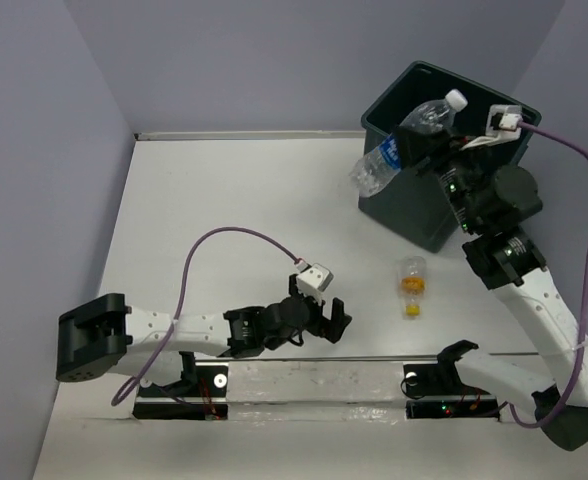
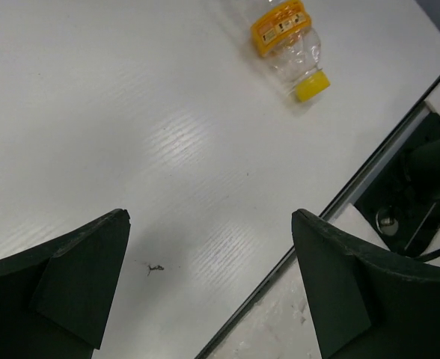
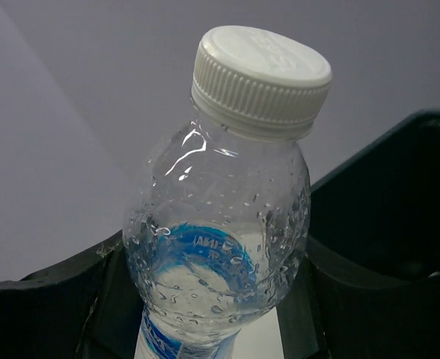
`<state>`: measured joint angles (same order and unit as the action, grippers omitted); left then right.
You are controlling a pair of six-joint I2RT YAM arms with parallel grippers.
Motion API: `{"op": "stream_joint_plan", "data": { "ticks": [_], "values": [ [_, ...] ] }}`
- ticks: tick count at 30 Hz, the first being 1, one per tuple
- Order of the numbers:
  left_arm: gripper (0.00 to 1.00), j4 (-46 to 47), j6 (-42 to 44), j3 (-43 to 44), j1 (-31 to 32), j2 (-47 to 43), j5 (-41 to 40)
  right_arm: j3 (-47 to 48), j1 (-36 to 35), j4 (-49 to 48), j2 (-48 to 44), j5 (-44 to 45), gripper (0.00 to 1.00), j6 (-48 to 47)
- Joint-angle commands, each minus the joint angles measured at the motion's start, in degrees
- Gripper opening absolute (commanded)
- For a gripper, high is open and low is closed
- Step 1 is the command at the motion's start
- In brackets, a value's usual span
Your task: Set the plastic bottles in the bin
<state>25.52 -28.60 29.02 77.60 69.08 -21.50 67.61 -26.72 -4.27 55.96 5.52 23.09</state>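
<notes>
White desk (image 1: 224,200) carries the whole scene. Nearest, at about 5 o'clock in the overhead view, the left tool (image 1: 334,322) lies low over the desk with its fingers spread apart and nothing between them. Farther out, at 4 o'clock, one small clear bottle with an orange label and yellow cap (image 1: 411,285) lies on its side on the desk, apart from both arms; this one is yet to be collected. Farthest, at 2 o'clock, the right tool (image 1: 429,150) is clamped on a blue-labelled bottle (image 1: 399,145), held tilted across the near-left rim of the bin (image 1: 404,215), white cap over the opening and base hanging outside. It is not yet dropped. No other bottles show on the desk; the bin's inside is too hidden to count what it holds. By my reading, the task is near its end.
</notes>
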Motion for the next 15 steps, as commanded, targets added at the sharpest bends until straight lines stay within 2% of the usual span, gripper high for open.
{"op": "stream_joint_plan", "data": {
  "ticks": [1, 2, 3, 5, 9, 10, 11, 12, 13, 14, 15],
  "values": [
    [0.99, 1.7, 0.5, 8.0, 0.2, 7.7, -1.2, 10.9, -0.2, -0.2, 3.9, 22.6, 0.27, -18.7],
    [0.99, 1.6, 0.7, 9.6, 0.3, 9.2, -1.4, 13.7, -0.2, -0.6, 5.5, 30.0, 0.27, -21.1],
    [0.99, 1.2, 0.8, 11.2, 0.3, 10.8, -1.4, 14.5, -0.2, -1.5, 7.1, 33.4, 0.27, -27.2],
    [0.99, 0.8, 0.8, 16.0, 0.3, 14.8, -0.9, 14.8, 4.3, -4.9, 10.8, 37.7, 0.27, -31.0],
    [0.99, -0.6, -0.6, 23.3, 0.2, 20.3, 1.3, 17.2, 14.4, -6.0, 16.1, 33.7, 0.29, -28.5],
    [0.99, -1.1, -0.9, 24.6, 0.2, 22.6, 1.8, 18.2, 15.2, -5.9, 17.7, 33.5, 0.35, -29.2],
    [0.99, -1.6, -1.4, 27.7, 0.1, 23.7, 2.4, 19.4, 15.7, -5.4, 19.2, 33.2, 0.46, -30.0],
    [0.99, -2.3, -1.6, 29.3, 0.1, 25.0, 2.8, 20.7, 15.7, -3.7, 22.1, 33.0, 0.64, -30.9],
    [0.99, -4.1, -2.5, 32.8, -0.1, 27.8, 3.0, 24.6, 15.7, -0.2, 23.3, 32.3, 0.94, -30.1],
    [0.99, -5.1, -3.0, 34.7, -0.2, 29.2, 3.0, 26.1, 15.7, 5.4, 23.8, 31.6, 1.00, -28.6],
    [0.99, -7.0, -3.9, 36.3, -0.3, 30.6, 3.0, 26.1, 15.7, 6.3, 23.7, 30.3, 1.00, -27.6]
  ]
}}
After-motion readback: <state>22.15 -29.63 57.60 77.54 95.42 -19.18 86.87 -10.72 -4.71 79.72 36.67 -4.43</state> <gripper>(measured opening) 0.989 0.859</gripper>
